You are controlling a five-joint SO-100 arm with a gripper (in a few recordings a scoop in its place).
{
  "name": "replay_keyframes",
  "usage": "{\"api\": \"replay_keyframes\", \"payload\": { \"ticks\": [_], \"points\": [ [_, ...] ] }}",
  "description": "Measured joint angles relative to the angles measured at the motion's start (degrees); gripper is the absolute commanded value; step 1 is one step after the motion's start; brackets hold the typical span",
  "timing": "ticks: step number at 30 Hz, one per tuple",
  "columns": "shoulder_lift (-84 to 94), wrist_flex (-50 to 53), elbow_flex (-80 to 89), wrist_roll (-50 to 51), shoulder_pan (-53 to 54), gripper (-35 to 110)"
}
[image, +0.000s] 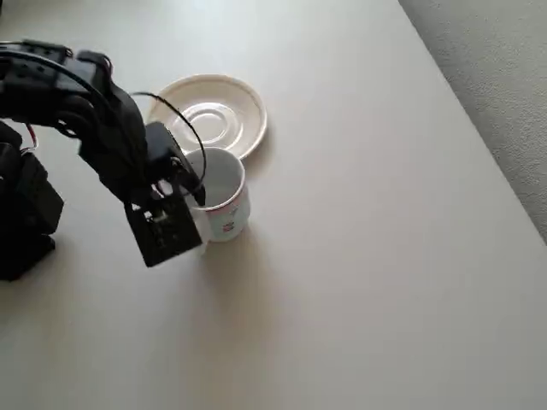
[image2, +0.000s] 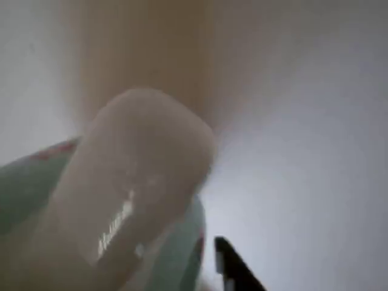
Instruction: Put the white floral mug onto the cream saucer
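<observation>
The white floral mug [image: 224, 195] stands upright, its red prints facing the front, right beside the near edge of the cream saucer [image: 214, 115]. In the overhead view its rim overlaps the saucer's edge. My black gripper [image: 192, 192] sits at the mug's left wall, with one finger [image: 199, 190] reaching inside the rim and the other outside, shut on that wall. In the wrist view the mug's handle [image2: 130, 194] fills the middle as a blur, the red rim line [image2: 51, 151] runs behind it, and one black fingertip [image2: 233, 270] shows at the bottom.
The pale table [image: 367, 282] stretches wide to the right and front of the mug. Its right edge [image: 479, 128] runs diagonally, with grey carpet beyond. The arm's black base [image: 21, 213] stands at the left edge.
</observation>
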Motion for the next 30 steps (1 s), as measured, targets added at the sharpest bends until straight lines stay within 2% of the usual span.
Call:
{"api": "replay_keyframes", "payload": {
  "ticks": [4,8,17,25,30],
  "points": [
    [-0.88,-1.76,0.44,0.00,-0.18,10],
    [-3.34,-3.69,0.00,0.09,-0.97,-2],
    [-4.48,-4.75,0.18,0.26,-2.72,-2],
    [5.10,2.72,1.49,0.70,-4.83,-2],
    [15.29,11.60,1.23,2.46,-9.49,-2]
  ]
}}
